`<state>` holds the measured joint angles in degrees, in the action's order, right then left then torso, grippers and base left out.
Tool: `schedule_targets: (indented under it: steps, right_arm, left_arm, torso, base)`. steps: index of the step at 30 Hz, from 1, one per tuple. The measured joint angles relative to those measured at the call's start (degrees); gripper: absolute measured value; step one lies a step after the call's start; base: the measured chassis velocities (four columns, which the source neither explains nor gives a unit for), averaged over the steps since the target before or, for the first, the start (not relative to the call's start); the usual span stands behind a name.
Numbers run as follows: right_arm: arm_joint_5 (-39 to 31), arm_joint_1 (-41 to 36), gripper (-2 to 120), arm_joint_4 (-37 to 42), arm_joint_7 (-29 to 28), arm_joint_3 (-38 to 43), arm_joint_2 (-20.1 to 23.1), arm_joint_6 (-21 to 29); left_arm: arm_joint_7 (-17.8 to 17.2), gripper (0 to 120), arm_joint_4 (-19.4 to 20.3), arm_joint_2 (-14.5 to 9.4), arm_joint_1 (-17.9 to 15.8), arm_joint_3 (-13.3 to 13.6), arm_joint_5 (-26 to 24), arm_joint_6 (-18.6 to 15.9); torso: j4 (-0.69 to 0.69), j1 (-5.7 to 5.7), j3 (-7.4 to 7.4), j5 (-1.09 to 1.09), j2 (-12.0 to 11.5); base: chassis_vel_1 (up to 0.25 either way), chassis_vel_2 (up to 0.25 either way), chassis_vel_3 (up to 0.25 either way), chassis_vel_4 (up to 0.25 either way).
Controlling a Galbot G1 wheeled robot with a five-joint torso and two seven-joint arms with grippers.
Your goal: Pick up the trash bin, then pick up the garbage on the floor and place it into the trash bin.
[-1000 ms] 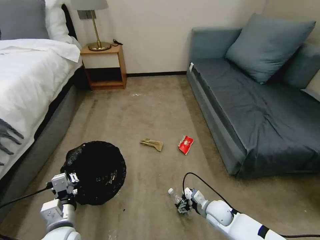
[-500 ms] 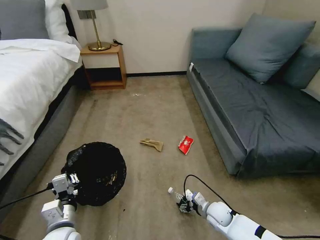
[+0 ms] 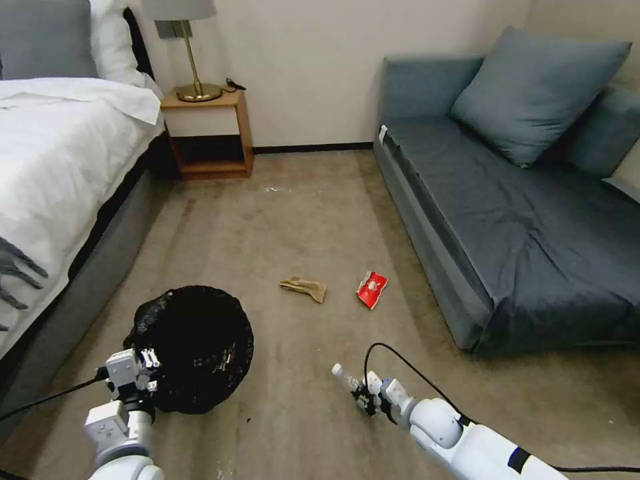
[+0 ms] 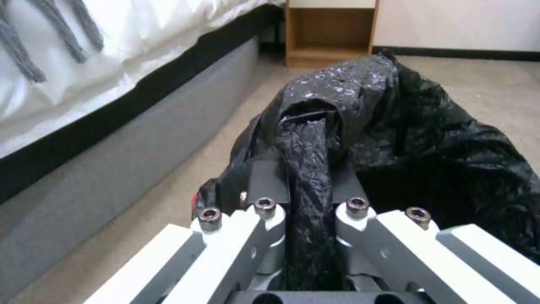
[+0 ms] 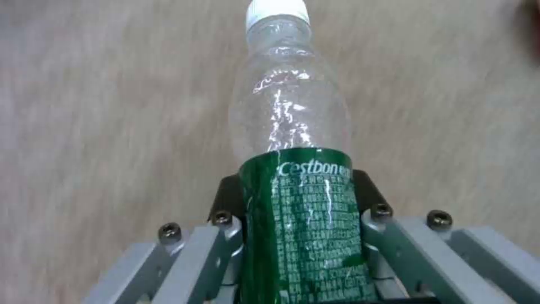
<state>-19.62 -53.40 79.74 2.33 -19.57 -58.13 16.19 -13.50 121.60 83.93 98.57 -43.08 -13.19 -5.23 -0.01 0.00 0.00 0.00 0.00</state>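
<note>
Left gripper (image 3: 148, 372) is clamped on the near rim of the trash bin (image 3: 193, 347); in the left wrist view its fingers (image 4: 264, 185) pinch a fold of the black bag (image 4: 360, 114) between them. Bin sits low, close to the bed (image 3: 60, 173), mouth facing up and open. Can't tell from here if it's touching the carpet (image 3: 300, 220) or just off it.

Right gripper (image 3: 365, 397) is closed around the clear plastic bottle (image 3: 347, 381), gripping the green label (image 5: 303, 219) at mid-body. White cap (image 5: 276, 9) points away from the gripper, toward the bin side. Bottle sits at a slant in the head view, cap end forward and to the robot's left. Carpet blurs behind it in the right wrist view.

Two more pieces on the floor, farther out in the middle of the room: crumpled tan cloth (image 3: 304, 288) and the red snack packet (image 3: 371, 289), near each other but apart, packet on the side nearer the sofa (image 3: 507, 220). Both well apart from either gripper.

Inside the bin there's a small pale glint (image 3: 223, 357) on the liner; too small to identify.

Nightstand (image 3: 208, 133) with a lamp (image 3: 190, 50) stands against the far wall, between bed and sofa
</note>
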Motion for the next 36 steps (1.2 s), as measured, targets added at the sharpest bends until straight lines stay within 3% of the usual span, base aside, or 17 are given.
schedule_targets:
  steps: [5, 8, 13, 21, 36]
  right_arm:
    - [-2.5, 2.67, 26, 2.28, -3.66, 0.31, -1.54, -0.19]
    - [-8.51, 6.72, 26, 4.66, -5.05, -0.83, -3.3, -8.0]
    - [-17.21, 9.66, 26, 9.06, -5.13, -3.18, -5.75, -14.75]
    - [-24.01, 14.66, 26, 11.93, -5.26, -12.11, -8.37, -17.05]
    - [-23.51, 18.9, 26, 6.38, -6.8, -17.53, -17.98, -17.17]
  left_arm:
    - [0.05, 7, 0.02, 0.01, -0.03, 0.06, 0.02, 0.04]
    - [0.25, 7, 0.01, -0.15, -0.23, 0.09, 0.05, 0.06]
    - [0.69, 7, -0.16, -0.19, -0.79, 0.33, 0.23, 0.06]
    - [0.97, 7, -0.39, -0.37, -2.15, 0.48, -1.57, -0.33]
    - [2.4, 7, -0.72, -0.1, -3.76, 0.57, -5.08, -0.54]
  torso:
    - [0.0, 0.0, 0.01, 0.0, 0.0]
    - [0.01, 0.0, 0.01, -0.01, 0.0]
    - [0.02, 0.0, 0.0, -0.01, 0.0]
    - [0.01, 0.0, 0.0, -0.01, 0.0]
    - [0.01, 0.0, 0.0, 0.0, 0.0]
  base:
    - [0.0, 0.0, 0.0, 0.0]
    - [0.0, 0.0, 0.0, 0.0]
    - [0.0, 0.0, 0.0, 0.0]
    - [0.0, 0.0, 0.0, 0.0]
    - [0.0, 0.0, 0.0, 0.0]
